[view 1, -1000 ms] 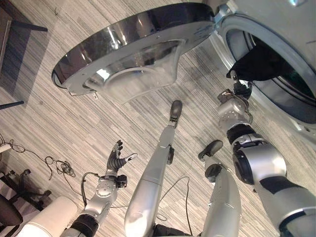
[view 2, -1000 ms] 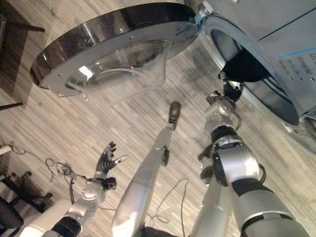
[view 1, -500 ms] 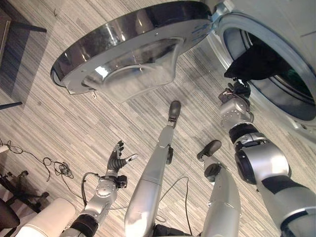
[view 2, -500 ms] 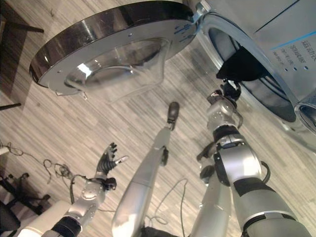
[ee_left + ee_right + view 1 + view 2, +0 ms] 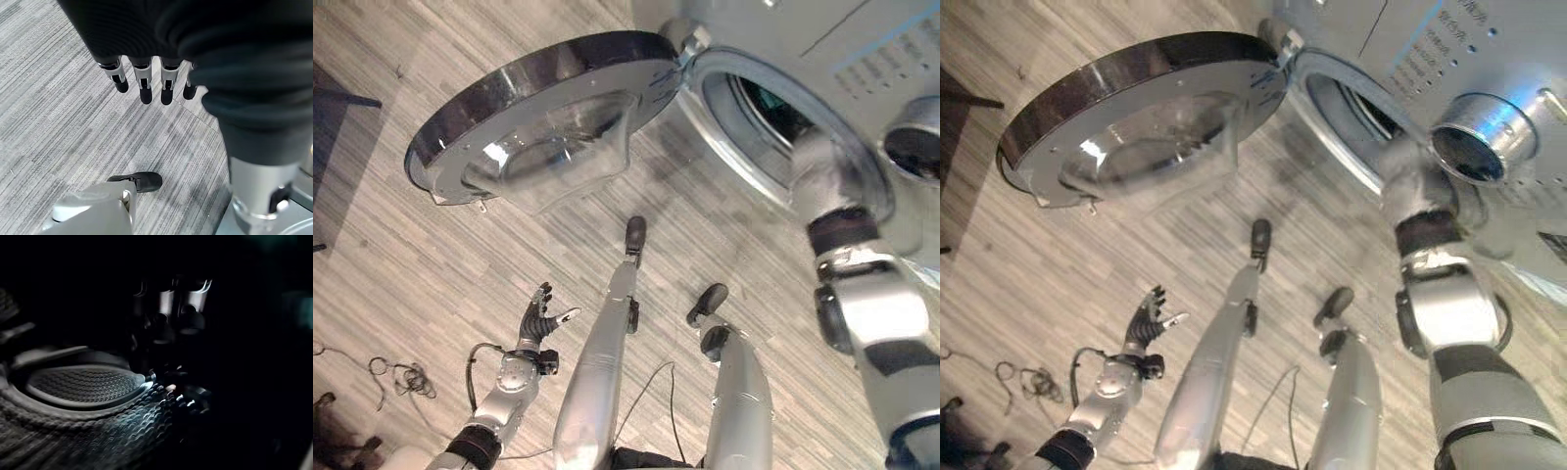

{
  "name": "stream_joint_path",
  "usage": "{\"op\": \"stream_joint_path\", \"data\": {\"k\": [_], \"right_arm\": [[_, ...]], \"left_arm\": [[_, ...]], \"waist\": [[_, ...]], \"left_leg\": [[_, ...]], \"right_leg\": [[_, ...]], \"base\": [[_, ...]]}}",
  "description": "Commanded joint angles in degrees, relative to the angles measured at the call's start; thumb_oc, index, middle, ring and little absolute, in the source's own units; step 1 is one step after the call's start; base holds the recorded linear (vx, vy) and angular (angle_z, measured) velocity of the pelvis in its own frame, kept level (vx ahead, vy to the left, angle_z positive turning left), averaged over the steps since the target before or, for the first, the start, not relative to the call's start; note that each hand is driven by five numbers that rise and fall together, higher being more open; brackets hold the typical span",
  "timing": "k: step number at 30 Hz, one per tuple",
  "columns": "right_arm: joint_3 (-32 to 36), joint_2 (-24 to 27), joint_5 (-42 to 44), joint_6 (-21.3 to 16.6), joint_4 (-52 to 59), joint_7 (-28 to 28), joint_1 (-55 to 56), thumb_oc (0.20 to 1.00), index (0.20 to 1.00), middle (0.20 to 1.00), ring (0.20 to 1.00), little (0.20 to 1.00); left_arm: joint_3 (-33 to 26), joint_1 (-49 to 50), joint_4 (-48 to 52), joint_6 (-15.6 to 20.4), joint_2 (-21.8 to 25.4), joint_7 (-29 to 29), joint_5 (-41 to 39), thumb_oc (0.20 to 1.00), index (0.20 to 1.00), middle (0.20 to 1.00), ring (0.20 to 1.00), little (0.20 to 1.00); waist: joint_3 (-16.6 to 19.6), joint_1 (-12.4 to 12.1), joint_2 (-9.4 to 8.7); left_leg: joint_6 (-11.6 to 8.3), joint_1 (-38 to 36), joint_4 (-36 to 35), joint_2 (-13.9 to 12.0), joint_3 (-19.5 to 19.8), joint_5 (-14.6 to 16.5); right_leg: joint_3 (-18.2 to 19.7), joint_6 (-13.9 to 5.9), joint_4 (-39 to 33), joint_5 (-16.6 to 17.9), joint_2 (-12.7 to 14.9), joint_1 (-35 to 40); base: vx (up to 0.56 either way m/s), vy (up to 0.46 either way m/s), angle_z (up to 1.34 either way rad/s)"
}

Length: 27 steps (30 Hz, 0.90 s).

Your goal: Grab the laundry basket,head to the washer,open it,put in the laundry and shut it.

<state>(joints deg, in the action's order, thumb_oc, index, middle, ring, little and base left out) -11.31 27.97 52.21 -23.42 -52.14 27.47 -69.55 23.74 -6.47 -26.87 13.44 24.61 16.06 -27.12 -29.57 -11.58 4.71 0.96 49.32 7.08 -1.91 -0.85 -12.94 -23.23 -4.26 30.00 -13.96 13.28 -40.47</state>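
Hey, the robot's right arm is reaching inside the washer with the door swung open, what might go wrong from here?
The right hand is deep in the dark drum, so its grip is hard to check; laundry may cling to it on the way out. The open door hangs beside the arm and might get bumped. The left hand hangs open and idle.

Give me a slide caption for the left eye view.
Right arm reaches into the washer, door open, left hand idle.

Even overhead room light in head views; glare seen on the open washer door [image 5: 538, 137] glass and chrome rim. Motion blur noted along the washer [image 5: 1489, 147] front. Drum [image 5: 83, 396] interior very dim, only faint highlights caught on its embossed metal.
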Motion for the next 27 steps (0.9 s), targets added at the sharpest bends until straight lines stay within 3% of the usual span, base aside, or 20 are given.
{"op": "stream_joint_path", "data": {"k": [1, 4, 5, 6, 7, 8, 11, 14, 15, 18, 22, 27], "right_arm": [[0.1, 5.8, -1.8, -2.6, 4.5, 0.2, -4.4, 0.2, 0.2, 0.2, 0.2, 0.2], [-2.5, 8.9, -9.3, 0.2, 1.3, 4.3, -7.4, 0.2, 0.2, 0.2, 0.2, 0.2], [-3.9, 9.3, -11.1, 1.4, -0.2, 4.8, -8.1, 0.25, 0.25, 0.25, 0.25, 0.25], [-5.4, 9.5, -12.3, 3.0, -1.7, 4.4, -8.8, 0.871, 0.871, 0.871, 0.871, 0.871], [-5.7, 9.5, -12.2, 3.0, -2.0, 4.3, -9.3, 1.0, 1.0, 1.0, 1.0, 1.0], [-9.5, 9.1, -13.4, 6.2, -5.7, 2.3, -11.1, 1.0, 1.0, 1.0, 1.0, 1.0], [-9.6, 6.3, -12.9, 5.5, -3.7, 2.6, -9.5, 1.0, 1.0, 1.0, 1.0, 1.0], [-7.2, 3.2, -15.3, 3.6, 5.6, 4.6, -3.3, 1.0, 1.0, 1.0, 1.0, 1.0], [-4.6, 0.0, -18.8, 1.3, 16.1, 5.3, 4.4, 1.0, 1.0, 1.0, 1.0, 1.0], [-1.6, -4.4, -24.6, 0.4, 28.5, 4.6, 18.3, 1.0, 1.0, 1.0, 1.0, 1.0], [-5.6, -8.9, -32.5, 3.0, 40.3, -1.5, 36.6, 1.0, 1.0, 1.0, 1.0, 1.0], [-11.8, -10.5, -33.2, 6.6, 40.5, -10.1, 50.8, 1.0, 1.0, 1.0, 1.0, 1.0]], "left_arm": [[1.3, 0.9, -1.4, 0.1, 0.9, -0.7, -0.5, 1.0, 1.0, 1.0, 1.0, 1.0], [0.7, 1.4, -1.6, 0.5, 1.1, -0.3, -0.6, 1.0, 1.0, 1.0, 1.0, 1.0], [0.7, 1.4, -1.9, 0.5, 1.4, -0.1, -0.2, 1.0, 1.0, 1.0, 1.0, 1.0], [0.8, 1.5, -2.2, 0.5, 1.5, -0.1, 0.1, 1.0, 1.0, 1.0, 1.0, 1.0], [0.7, 1.4, -2.2, 0.5, 1.3, 0.0, 0.2, 1.0, 1.0, 1.0, 1.0, 1.0], [0.8, 0.9, -2.9, 0.5, 1.6, -0.1, 0.2, 1.0, 1.0, 1.0, 1.0, 1.0], [0.4, 0.0, -2.7, 0.4, 0.7, 0.4, -0.4, 1.0, 1.0, 1.0, 1.0, 1.0], [-0.5, 0.0, -2.9, 0.0, -0.1, 1.1, 0.2, 1.0, 1.0, 1.0, 1.0, 1.0], [-1.7, -0.3, -3.7, -0.4, -1.7, 1.6, 1.0, 1.0, 1.0, 1.0, 1.0, 1.0], [-2.9, 0.3, -4.9, 0.0, -3.3, 2.0, 3.2, 1.0, 1.0, 1.0, 1.0, 1.0], [-5.0, 1.8, -5.7, -0.5, -4.6, 1.7, 6.0, 1.0, 1.0, 1.0, 1.0, 1.0], [-5.1, 3.1, -9.6, -1.8, -4.1, -0.2, 9.9, 1.0, 1.0, 1.0, 1.0, 1.0]], "waist": [[0.7, -2.0, -0.1], [1.1, -2.1, -0.55], [1.3, -2.3, -0.78], [1.4, -2.4, -0.99], [1.3, -2.3, -0.89], [1.4, -2.5, -1.45], [1.3, -1.8, -1.63], [1.4, -1.0, -1.84], [1.4, -0.1, -2.1], [2.4, 0.9, -2.88], [4.8, 2.9, -4.98], [8.7, 5.6, -6.74]], "left_leg": [[-2.25, -2.4, 0.8, 1.8, -2.3, 7.7], [-2.45, -2.6, 0.4, 1.8, -2.5, 7.6], [-2.46, -2.7, 0.3, 1.7, -2.6, 7.5], [-2.46, -2.8, 0.2, 1.6, -2.7, 7.4], [-2.46, -2.8, 0.2, 1.6, -2.8, 7.4], [-2.48, -2.9, 0.2, 1.3, -3.0, 7.3], [-2.46, -3.3, 0.4, 1.0, -3.3, 7.4], [-2.34, -3.8, 0.5, 1.0, -3.6, 7.6], [-2.2, -4.4, 0.6, 0.8, -3.8, 7.9], [-1.88, -5.8, 1.0, 0.8, -4.0, 8.5], [-1.35, -10.0, 1.3, 0.0, -4.7, 9.4], [-0.79, -18.1, 0.4, -0.5, -6.3, 10.9]], "right_leg": [[0.5, 1.29, -3.8, -2.5, -4.7, 7.8], [0.7, 1.17, -4.9, -1.8, -4.8, 8.2], [0.6, 1.14, -5.1, -1.7, -4.8, 8.4], [0.6, 1.14, -5.2, -1.5, -4.9, 8.5], [0.7, 1.14, -5.3, -1.5, -4.9, 8.5], [0.7, 1.19, -5.5, -1.2, -4.9, 8.6], [0.9, 1.32, -5.6, -1.0, -5.1, 8.9], [1.2, 1.29, -5.7, -0.9, -5.2, 9.4], [1.4, 1.28, -6.1, -0.7, -5.2, 10.0], [1.5, 1.18, -6.8, -0.3, -5.3, 11.7], [2.1, 0.47, -8.9, 1.0, -5.5, 16.0], [3.0, -0.56, -10.4, 2.9, -4.7, 22.3]], "base": [[0.0, 0.0, 0.0], [0.0, 0.0, 0.0], [0.0, 0.0, 0.0], [-0.01, 0.003, -0.05], [-0.02, 0.006, -0.09], [-0.02, 0.009, -0.11], [-0.02, 0.024, -0.14], [-0.01, 0.031, -0.05], [-0.01, 0.006, -0.06], [0.0, 0.003, -0.01], [0.02, 0.043, -0.18], [0.11, 0.094, -0.25]]}}
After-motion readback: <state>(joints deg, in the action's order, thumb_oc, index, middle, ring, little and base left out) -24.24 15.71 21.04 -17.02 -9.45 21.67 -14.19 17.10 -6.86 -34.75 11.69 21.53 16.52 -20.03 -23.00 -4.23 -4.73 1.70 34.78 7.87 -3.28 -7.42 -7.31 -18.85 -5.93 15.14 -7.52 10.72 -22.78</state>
